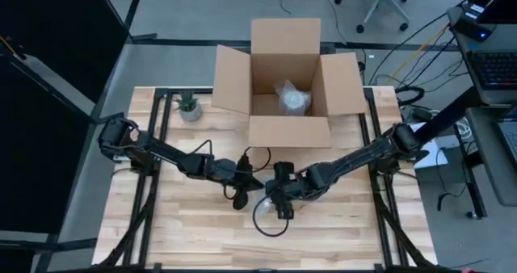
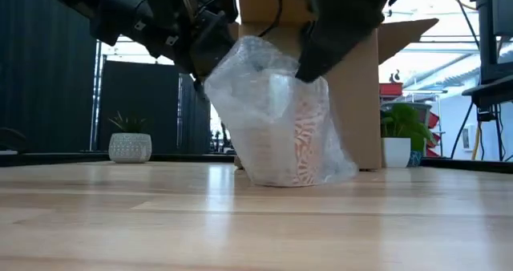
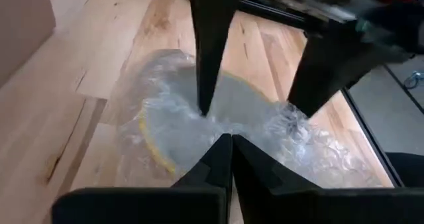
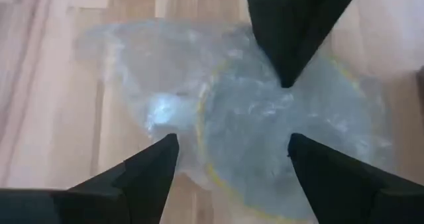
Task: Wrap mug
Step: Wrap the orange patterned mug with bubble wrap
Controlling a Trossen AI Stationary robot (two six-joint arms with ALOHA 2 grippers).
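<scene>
- left gripper (image 1: 245, 194) low over table centre, at the left side of the wrapped mug; in its wrist view the two fingers (image 3: 222, 159) are pressed together, tips pinching bubble wrap (image 3: 199, 118) at the mug's rim
- right gripper (image 1: 280, 200) just right of it, over the same bundle; fingers (image 4: 156, 161) spread wide apart, straddling the mug opening, holding nothing
- the two grippers sit close together above the mug, nearly touching in the high view
- mug (image 2: 300, 135) stands upright on the wooden table (image 1: 202, 249), speckled reddish pattern showing through the wrap; yellowish rim (image 4: 209, 158) visible through plastic from above
- bubble wrap (image 2: 256, 103) covers the mug sides and top, bunched over the opening, loose edge trailing onto the table on one side
- cardboard box (image 1: 287, 79) open at the table's far edge, flaps out, behind the mug and apart from it; a wrapped bundle (image 1: 292, 98) lies inside
- small potted plant (image 1: 189, 106) at far left of the table, left of the box
- black cable (image 1: 262, 220) loops in the air at the grippers
</scene>
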